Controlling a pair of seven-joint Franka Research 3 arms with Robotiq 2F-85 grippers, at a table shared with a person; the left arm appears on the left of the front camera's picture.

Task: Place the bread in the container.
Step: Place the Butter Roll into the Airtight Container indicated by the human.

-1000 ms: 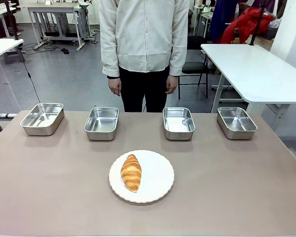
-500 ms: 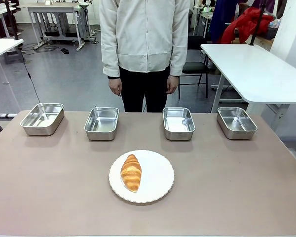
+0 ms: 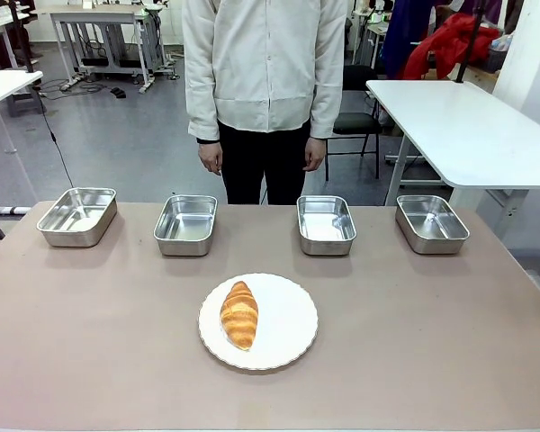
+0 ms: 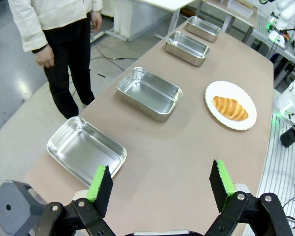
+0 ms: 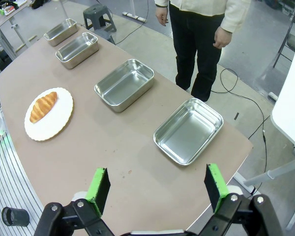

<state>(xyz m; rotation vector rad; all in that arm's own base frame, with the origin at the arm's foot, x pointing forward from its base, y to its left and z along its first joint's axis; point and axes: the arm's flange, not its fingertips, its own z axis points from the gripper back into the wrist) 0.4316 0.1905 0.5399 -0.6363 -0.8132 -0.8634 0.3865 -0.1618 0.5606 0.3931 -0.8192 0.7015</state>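
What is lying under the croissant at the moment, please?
The croissant rests on a round white plate, left of the plate's centre. The patch of plate directly beneath it is covered and cannot be seen.

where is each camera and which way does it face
Front: robot's table edge, facing across croissant and four steel trays to the person.
Left wrist: above the table's left end, looking along the trays; own open fingers below.
Right wrist: above the right end, same; open fingers below.
Wrist views share croissant on plate.

Front: near, low, facing across table (image 3: 72,360) toward person (image 3: 264,72). Wrists: high, from opposite ends, sharing plate (image 4: 221,90).
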